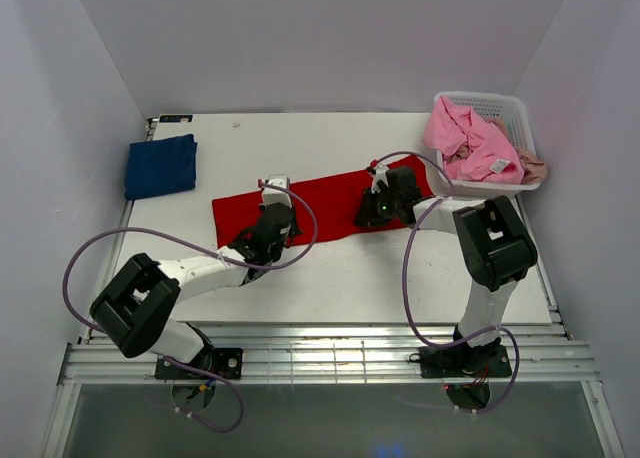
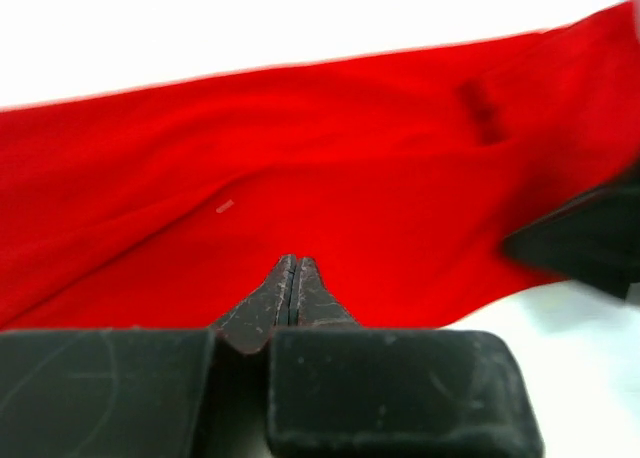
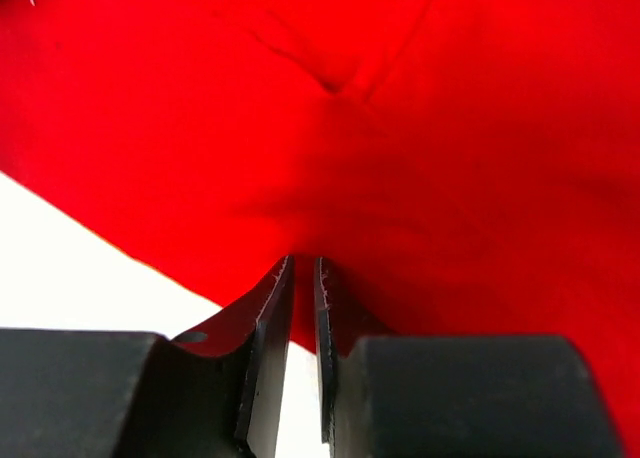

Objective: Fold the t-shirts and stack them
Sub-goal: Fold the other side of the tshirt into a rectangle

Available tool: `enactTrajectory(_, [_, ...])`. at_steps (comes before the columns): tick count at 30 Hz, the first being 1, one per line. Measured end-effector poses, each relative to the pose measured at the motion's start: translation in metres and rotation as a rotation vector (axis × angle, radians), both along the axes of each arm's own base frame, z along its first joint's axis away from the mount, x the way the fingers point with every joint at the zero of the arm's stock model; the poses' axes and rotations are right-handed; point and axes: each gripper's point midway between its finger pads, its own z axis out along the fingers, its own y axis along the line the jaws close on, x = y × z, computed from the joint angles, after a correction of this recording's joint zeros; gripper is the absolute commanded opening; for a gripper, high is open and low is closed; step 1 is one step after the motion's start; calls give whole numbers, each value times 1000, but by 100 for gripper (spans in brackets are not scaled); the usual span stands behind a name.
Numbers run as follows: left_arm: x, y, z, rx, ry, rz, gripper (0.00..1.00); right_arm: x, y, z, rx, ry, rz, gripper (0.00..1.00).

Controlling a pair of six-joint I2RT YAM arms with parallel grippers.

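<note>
The red t-shirt (image 1: pixel 330 200) lies on the white table as a long folded strip. It fills the left wrist view (image 2: pixel 330 168) and the right wrist view (image 3: pixel 400 128). My left gripper (image 1: pixel 272 228) is at the strip's near edge left of the middle. Its jaws (image 2: pixel 293 263) are pressed together with the tips above the red cloth, and no cloth shows between them. My right gripper (image 1: pixel 380 211) is at the near edge of the strip's right part. It (image 3: pixel 304 263) is slightly open at the red cloth. A folded navy t-shirt (image 1: pixel 160 165) lies at the far left.
A white lattice basket (image 1: pixel 505 108) stands at the far right, with crumpled pink shirts (image 1: pixel 468 143) spilling over its front and a bit of beige cloth (image 1: pixel 536 168) beside them. White walls enclose the table. The right gripper's dark body (image 2: pixel 590 240) shows in the left wrist view.
</note>
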Motion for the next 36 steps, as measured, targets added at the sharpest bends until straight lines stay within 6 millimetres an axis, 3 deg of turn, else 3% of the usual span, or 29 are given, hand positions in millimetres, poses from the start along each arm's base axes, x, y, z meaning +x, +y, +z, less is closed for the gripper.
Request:
enactTrajectory(6, [-1, 40, -54, 93, 128, 65, 0, 4, 6, 0, -1, -5, 1, 20])
enactTrajectory(17, [10, 73, -95, 136, 224, 134, 0, 4, 10, 0, -5, -16, 2, 20])
enactTrajectory(22, [17, 87, -105, 141, 240, 170, 0, 4, 10, -1, -5, -17, 2, 20])
enactTrajectory(36, [29, 106, -103, 114, 208, 228, 0, 3, 12, -1, -7, -22, 7, 20])
